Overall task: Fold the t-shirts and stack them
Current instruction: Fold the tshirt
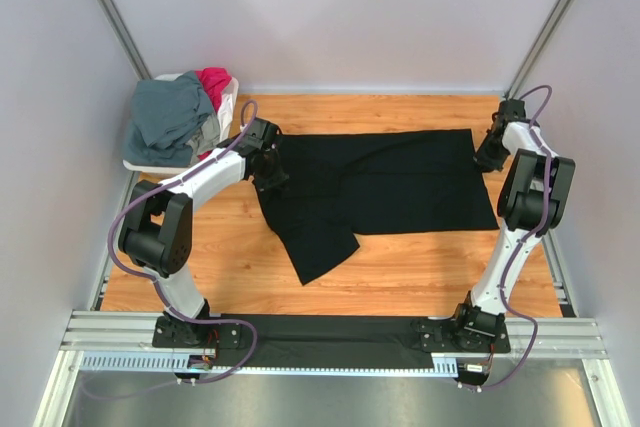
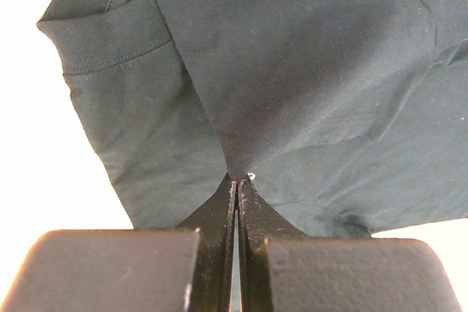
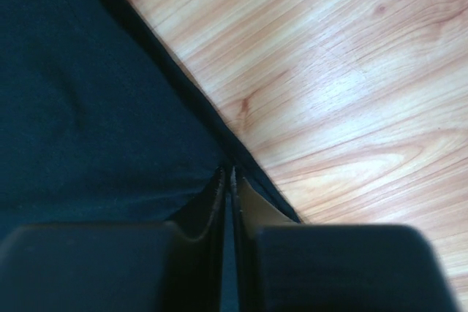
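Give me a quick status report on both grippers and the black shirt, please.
Left gripper shut on black t-shirt, left end. Right gripper shut on its right edge. Shirt spread on table, nothing in the way.

White basket (image 1: 143,163) is sitting at the far-left corner of the light wood counter (image 1: 420,267), its grain showing up sharply in the right wrist view. Black strip (image 1: 330,331) is lying along the near edge between slotted aluminium rails (image 1: 110,332). Pale walls (image 1: 350,17) are closing in three sides.

Free table (image 1: 420,272) before black t-shirt (image 1: 400,182); basket (image 1: 145,164) far-left
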`<state>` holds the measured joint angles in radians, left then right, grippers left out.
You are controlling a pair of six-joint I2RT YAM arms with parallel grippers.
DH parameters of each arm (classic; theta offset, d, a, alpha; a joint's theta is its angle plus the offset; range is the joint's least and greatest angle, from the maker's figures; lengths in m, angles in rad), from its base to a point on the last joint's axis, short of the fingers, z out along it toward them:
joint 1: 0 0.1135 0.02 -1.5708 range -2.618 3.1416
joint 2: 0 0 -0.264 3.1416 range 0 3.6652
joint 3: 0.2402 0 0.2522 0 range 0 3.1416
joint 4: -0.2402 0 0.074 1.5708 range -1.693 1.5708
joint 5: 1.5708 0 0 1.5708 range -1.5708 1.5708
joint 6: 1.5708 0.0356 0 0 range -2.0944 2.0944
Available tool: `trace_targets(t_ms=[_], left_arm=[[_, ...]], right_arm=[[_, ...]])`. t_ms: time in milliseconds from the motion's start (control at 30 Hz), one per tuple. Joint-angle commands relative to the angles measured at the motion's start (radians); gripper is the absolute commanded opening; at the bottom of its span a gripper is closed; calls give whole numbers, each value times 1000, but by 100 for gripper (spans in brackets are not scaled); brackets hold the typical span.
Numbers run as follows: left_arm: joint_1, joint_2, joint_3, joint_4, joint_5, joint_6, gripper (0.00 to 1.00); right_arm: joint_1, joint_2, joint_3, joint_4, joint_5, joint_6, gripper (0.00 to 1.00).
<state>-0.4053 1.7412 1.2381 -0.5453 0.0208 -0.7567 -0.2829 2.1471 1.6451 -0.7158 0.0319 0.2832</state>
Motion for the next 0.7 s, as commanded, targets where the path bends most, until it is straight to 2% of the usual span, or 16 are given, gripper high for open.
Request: trace_targets(t_ms=[0,667], left_arm=[[-4,-12,38,-21,-15,13,0],[5,-88,35,-27,-18,14,0]], right_arm=[[1,4,28,-7,19,-7,0],[-2,-110,79,-100,57,-27,1]])
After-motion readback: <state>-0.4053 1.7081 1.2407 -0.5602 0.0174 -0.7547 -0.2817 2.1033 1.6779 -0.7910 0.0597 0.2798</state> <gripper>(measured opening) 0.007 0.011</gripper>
